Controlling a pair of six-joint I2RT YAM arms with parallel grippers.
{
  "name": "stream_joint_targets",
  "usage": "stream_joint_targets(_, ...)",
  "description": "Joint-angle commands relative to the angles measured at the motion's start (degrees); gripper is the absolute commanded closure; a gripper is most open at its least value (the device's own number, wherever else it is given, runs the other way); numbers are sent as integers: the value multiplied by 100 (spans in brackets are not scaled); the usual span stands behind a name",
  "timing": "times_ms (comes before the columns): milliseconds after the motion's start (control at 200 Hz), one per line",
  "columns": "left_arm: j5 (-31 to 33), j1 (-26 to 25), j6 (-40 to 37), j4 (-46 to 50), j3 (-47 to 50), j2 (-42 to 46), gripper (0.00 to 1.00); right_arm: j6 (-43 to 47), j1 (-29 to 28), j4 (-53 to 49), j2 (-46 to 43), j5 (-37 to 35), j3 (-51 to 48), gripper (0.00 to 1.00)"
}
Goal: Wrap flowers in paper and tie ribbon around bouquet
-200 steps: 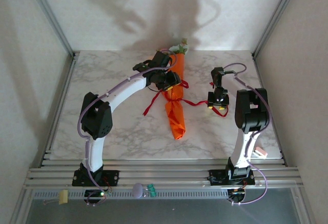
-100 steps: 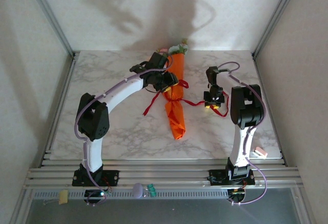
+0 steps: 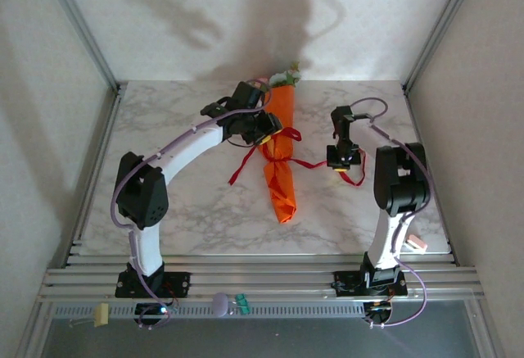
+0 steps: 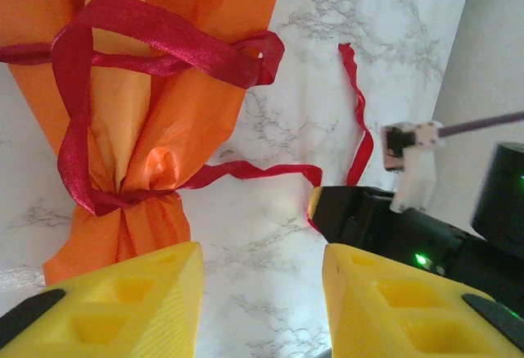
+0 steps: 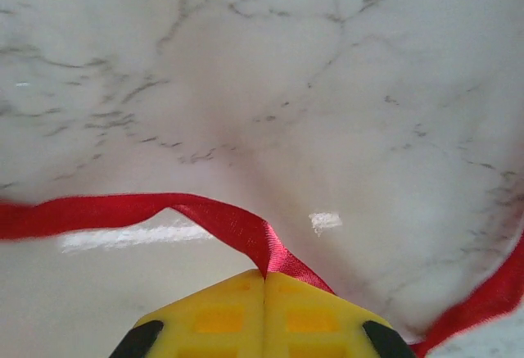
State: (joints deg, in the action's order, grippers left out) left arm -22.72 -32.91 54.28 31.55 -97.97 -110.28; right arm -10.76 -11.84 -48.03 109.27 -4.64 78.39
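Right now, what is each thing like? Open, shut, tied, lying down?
bouquet: lying flat on the table, wrapped in paper.
flowers: heads poking out of the far end.
ribbon: wound round the bouquet with a loose loop, one tail pinched.
left gripper: open, empty, above the bouquet.
right gripper: shut on the ribbon.

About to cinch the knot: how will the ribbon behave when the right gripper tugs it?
Probably floppy: the ribbon trails limp and twisted from the right gripper, so slack should come first. Its satin sheen suggests it may slip out of the grip. The paper bouquet looks light and may slide along.
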Motion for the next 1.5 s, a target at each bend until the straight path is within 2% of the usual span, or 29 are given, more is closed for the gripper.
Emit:
stream_joint_targets(0, -57, 41, 65, -100, 43, 188, 59, 169, -69, 418, -544, -64, -222, 100)
stream_joint_targets(140, -73, 34, 81, -132, 101, 199, 59, 312, -65, 461, -570, -65, -214, 100)
stream_joint_targets(275, -92, 39, 109, -221, 197, 250, 59, 331, -182, 782, -937, 400, -331, 100)
stream_joint_targets(470, -78, 47, 53, -290, 278, 279, 58, 307, -726, 908, -1640, 934, -571, 100)
stream_joint_targets(711, -92, 276, -101, -524, 644, 462, 54, -105, -1547, 929, -2451, 2310, -691, 100)
stream_joint_targets(791, -99, 384, -162, -598, 757, 532, 52, -213, -1746, 1002, -2509, 2446, -529, 100)
stream_joint_targets(876, -167, 466, -190, -792, 883, 586, 50, -293, -1743, 1059, -2320, 2506, -291, 100)
stream_joint_targets(1081, -811, 504, 169, -1355, 926, 354, 46, -52, -1607, 1322, -1605, 2752, 276, 100)
stream_joint_targets(1236, -827, 392, 385, -1306, 599, 103, 44, 358, -1513, 1499, -1271, 3120, 586, 100)
stream_joint_targets(1366, -1088, 329, 506, -1304, 379, -87, 44, 700, -1371, 1638, -1309, 3452, 552, 100)
stream_joint_targets(1496, -1103, 324, 557, -1020, 241, -178, 44, 1072, -1315, 1614, -1442, 3476, 402, 100)
